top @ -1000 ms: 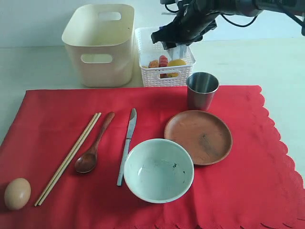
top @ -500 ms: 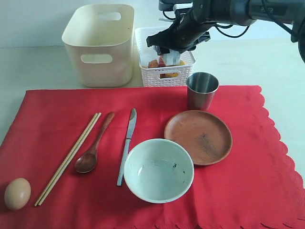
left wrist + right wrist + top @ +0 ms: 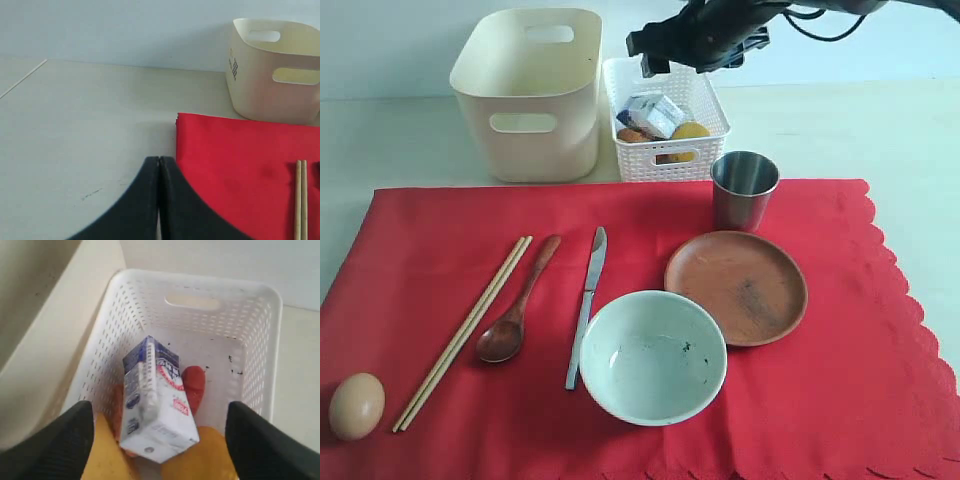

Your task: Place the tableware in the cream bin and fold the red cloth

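On the red cloth (image 3: 820, 400) lie the chopsticks (image 3: 465, 330), dark spoon (image 3: 515, 305), metal knife (image 3: 586, 302), pale bowl (image 3: 653, 355), brown plate (image 3: 736, 286) and steel cup (image 3: 744, 188). The cream bin (image 3: 530, 95) stands behind the cloth at the left. My right gripper (image 3: 672, 48) hovers open above the white basket (image 3: 665, 120), with nothing between its fingers (image 3: 257, 440); a milk carton (image 3: 155, 400) lies below it. My left gripper (image 3: 159, 162) is shut and empty over the table beside the cloth's corner (image 3: 225, 160), out of the exterior view.
An egg (image 3: 357, 405) rests on the cloth's near left corner. The white lattice basket holds the milk carton (image 3: 655, 112), a lemon (image 3: 690, 131), a sausage (image 3: 195, 385) and other food. Bare table (image 3: 900, 130) lies right of the basket.
My right gripper has risen out of the white basket and let go of the milk carton, which now lies on the food inside.
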You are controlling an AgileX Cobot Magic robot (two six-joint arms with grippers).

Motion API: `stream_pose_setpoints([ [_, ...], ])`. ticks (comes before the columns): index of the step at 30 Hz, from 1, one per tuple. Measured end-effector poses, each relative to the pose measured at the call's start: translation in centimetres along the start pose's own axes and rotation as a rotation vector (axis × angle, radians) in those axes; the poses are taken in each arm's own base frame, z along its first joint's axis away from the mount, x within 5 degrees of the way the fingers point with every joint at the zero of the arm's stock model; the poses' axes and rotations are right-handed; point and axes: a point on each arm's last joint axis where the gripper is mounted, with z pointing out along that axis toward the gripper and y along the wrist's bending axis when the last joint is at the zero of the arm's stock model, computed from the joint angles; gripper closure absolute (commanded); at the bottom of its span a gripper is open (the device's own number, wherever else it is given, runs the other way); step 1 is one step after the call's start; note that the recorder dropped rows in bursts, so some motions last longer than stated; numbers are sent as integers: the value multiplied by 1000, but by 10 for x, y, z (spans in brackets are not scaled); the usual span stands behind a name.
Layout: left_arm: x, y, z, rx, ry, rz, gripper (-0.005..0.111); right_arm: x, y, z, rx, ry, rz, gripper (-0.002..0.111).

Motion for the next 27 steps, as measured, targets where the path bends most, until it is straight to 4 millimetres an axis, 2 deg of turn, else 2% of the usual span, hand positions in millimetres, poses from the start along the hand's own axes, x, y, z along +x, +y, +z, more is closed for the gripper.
stream_pose_setpoints([
  [8, 0, 0, 0, 0, 0, 0, 107, -12, 7, -44, -14, 47, -8, 43],
  [16, 0, 0, 0, 0, 0, 0, 107, -14, 12, -85, -16, 150, -26, 52],
  [20, 0, 0, 0, 0, 0, 0, 107, -13, 14, -97, -15, 190, -32, 53],
  [27, 0, 0, 0, 0, 0, 0, 107, -6, 14, -105, -12, 282, -52, 54],
])
